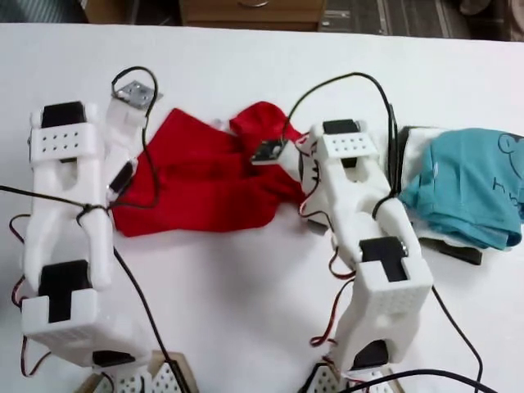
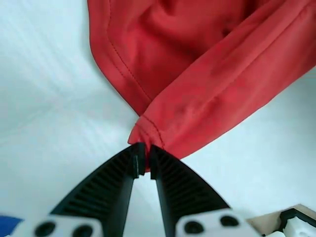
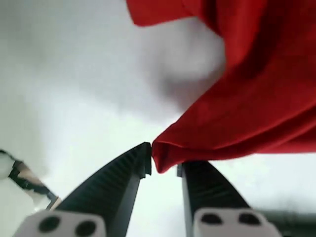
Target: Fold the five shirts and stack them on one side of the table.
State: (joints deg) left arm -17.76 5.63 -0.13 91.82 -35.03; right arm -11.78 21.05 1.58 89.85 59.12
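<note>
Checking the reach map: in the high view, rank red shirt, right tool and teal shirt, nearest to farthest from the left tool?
1. red shirt: its corner is pinched in the left tool.
2. right tool: across the shirt, gripping its opposite edge.
3. teal shirt: farthest out on the right side.

The high view looks steeply down on the white table (image 1: 246, 311) from above, with the red shirt (image 1: 205, 184) near mid-frame. Each wrist view looks along its own jaws, very close to an edge of the red shirt, one at either side of it. All three share the red shirt and the table around it.
</note>
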